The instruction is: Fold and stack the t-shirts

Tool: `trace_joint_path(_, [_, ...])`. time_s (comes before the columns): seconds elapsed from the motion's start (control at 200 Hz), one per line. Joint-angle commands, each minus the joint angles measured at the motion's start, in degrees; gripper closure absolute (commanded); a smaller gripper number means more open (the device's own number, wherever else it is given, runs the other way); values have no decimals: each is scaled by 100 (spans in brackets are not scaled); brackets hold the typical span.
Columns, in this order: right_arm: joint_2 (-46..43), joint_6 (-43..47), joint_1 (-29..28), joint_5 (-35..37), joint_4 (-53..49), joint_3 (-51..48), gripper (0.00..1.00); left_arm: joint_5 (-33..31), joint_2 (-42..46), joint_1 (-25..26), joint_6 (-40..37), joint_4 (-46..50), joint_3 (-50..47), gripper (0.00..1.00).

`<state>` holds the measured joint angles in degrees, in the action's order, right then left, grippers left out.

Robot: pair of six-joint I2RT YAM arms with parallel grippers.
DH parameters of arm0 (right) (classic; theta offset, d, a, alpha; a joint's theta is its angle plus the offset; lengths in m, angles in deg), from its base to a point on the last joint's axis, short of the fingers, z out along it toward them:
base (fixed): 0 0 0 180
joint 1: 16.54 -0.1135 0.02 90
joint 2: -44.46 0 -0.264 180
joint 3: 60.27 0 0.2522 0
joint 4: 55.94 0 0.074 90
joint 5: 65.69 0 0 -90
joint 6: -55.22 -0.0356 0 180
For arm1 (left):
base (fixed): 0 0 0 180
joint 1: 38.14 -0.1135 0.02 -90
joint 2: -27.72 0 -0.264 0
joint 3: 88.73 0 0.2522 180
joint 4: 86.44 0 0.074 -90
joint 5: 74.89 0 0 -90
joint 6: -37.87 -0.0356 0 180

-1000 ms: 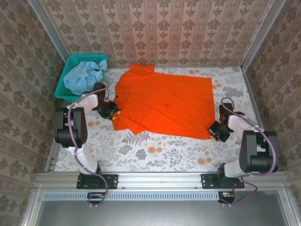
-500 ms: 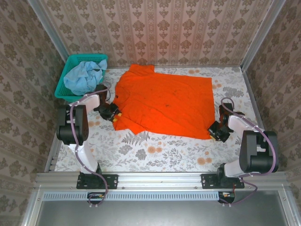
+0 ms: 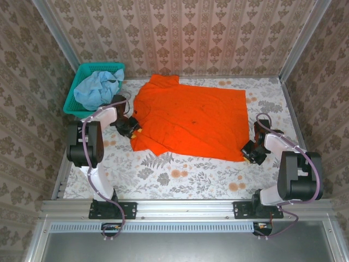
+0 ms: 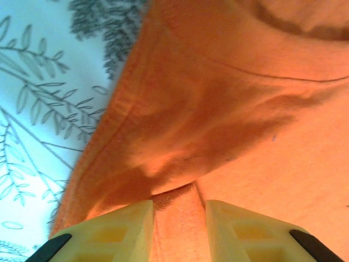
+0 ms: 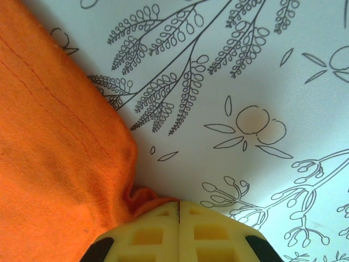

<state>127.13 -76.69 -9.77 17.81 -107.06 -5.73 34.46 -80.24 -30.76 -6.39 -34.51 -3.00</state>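
- Top external view: the orange shirt (image 3: 191, 120) lies spread out across the middle of the flowered table (image 3: 180, 174). Its collar end points to the left and its straight hem to the right.
- The shirt is mostly flat. There are some wrinkles, and a sleeve is bunched up at its far left corner.
- The blue shirt (image 3: 97, 90) sits crumpled in the teal basket (image 3: 82, 70) at the far left corner of the table, well apart from the orange one.
- The left tool (image 3: 131, 128) is low at the left edge of the orange shirt, near the basket.
- The right tool (image 3: 249, 153) is low at the shirt's near right corner.
- Left wrist view: the left tool (image 4: 179, 210) has its two yellow fingers (image 4: 125, 229) a little apart, with a thick fold of the orange shirt (image 4: 218, 109) between them. The cloth rises in a tented ridge toward the fingers. The hem runs along the left beside the bare leaf-printed table (image 4: 38, 109).
- Right wrist view: the right tool (image 5: 179, 218) has its yellow fingers (image 5: 147, 234) pressed fully together. A small pucker of the orange shirt (image 5: 54, 153) is drawn in at their tips, so it pinches the corner. The rest of that corner lies flat on the table (image 5: 245, 82).
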Motion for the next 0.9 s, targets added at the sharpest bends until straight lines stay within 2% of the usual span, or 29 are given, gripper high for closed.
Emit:
trace_joint_path(0.0, [113, 43, 27, -45, 19, -98, 99, -142, -197, 42, -239, 272, 193, 70])
trace_joint_path(0.305, [109, 43, 27, -51, 20, -87, 99, -336, -259, 88, -423, 422, 175, 70])
trace_joint_path(0.515, [130, 47, 27, -46, 29, -114, 100, -371, -331, 99, -457, 431, 291, 77])
trace_joint_path(0.895, [131, 38, 24, -53, 41, -105, 100, -380, -541, 159, -598, 578, 643, 77])
